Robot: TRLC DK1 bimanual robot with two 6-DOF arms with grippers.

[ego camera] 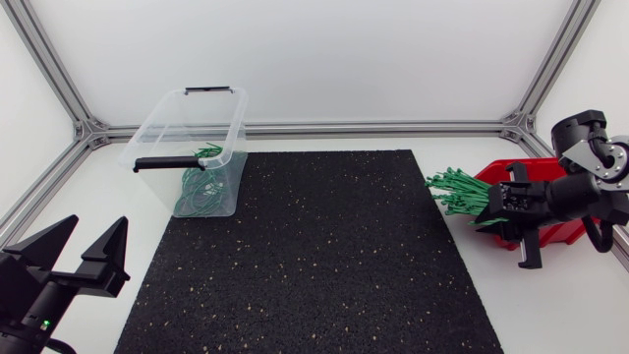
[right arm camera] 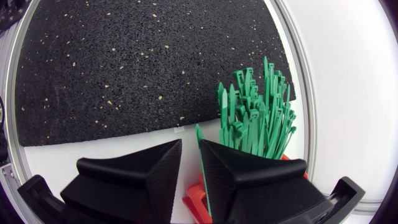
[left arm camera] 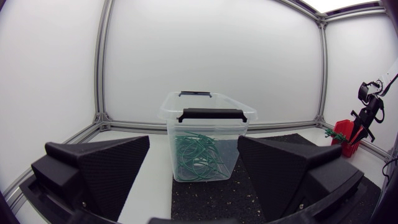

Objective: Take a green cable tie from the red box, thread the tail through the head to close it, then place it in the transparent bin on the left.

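Closest to the overhead camera sits the left end effector [ego camera: 95,228], raised over the near left corner of the white tabletop [ego camera: 550,305], its two wedge fingers spread wide with nothing between them. Its own wrist camera looks between those fingers to the one transparent bin [left arm camera: 168,112], and from that side view I see, through the clear wall, a tangle of looped ties [left arm camera: 199,155] heaped on the bin's floor. They are too knotted to count. The bin has two black handles [ego camera: 208,89], one at each end. One black mat [ego camera: 314,256] covers the middle of the tabletop, and the bin stands at its far left corner. At the right edge stands the single red box [ego camera: 565,231], with a sheaf of green cable ties [ego camera: 457,192] fanning out of it toward the mat, far too many to number. The right end effector [ego camera: 494,208] hangs over that box, and from above I cannot judge its grip. Its wrist camera settles it: the fingers stand narrowly apart, and one straight tie [right arm camera: 200,155] lies along the inner face of one finger, a sliver of gap separating it from the other.
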